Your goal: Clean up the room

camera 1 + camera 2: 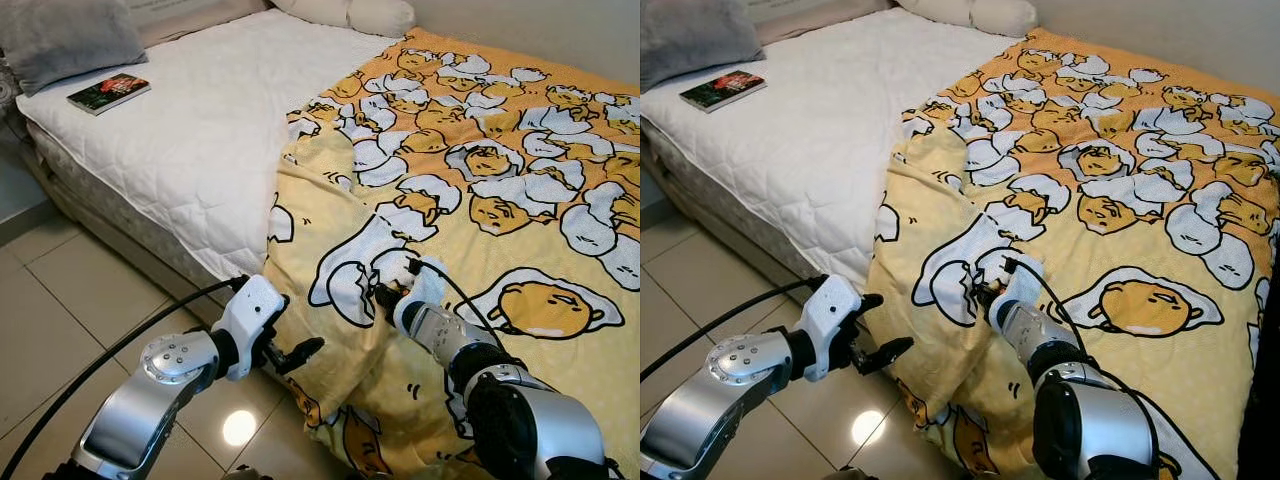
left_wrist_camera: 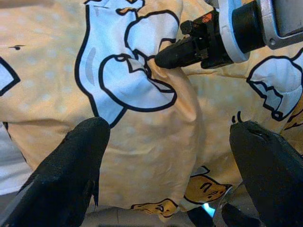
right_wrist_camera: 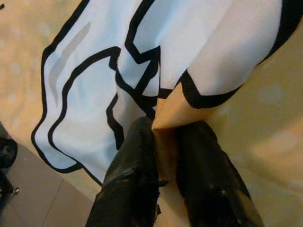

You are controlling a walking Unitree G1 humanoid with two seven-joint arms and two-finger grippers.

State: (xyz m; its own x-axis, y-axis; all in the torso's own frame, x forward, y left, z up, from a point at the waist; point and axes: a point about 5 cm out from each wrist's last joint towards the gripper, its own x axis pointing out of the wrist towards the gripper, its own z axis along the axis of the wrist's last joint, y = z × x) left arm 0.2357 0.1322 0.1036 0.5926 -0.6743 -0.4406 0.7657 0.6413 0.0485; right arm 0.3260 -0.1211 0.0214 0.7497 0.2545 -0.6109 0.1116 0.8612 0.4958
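Observation:
A yellow blanket [image 1: 480,180] printed with cartoon eggs covers the right half of the bed, and its near edge hangs down toward the floor. My right gripper [image 1: 383,295] is shut on a raised fold of this blanket near the bed's front edge; in the right wrist view the fabric fold [image 3: 165,137] is pinched between the two fingers. My left gripper [image 1: 290,330] is open, low beside the hanging edge of the blanket and just left of it. Between its spread fingers [image 2: 71,175] the left wrist view shows the blanket [image 2: 142,142].
The bare white mattress [image 1: 190,130] takes up the left half of the bed. A book [image 1: 108,92] and a grey pillow [image 1: 70,35] lie at its far left, cream pillows [image 1: 360,12] at the head. Tiled floor [image 1: 60,300] runs along the bed's near side.

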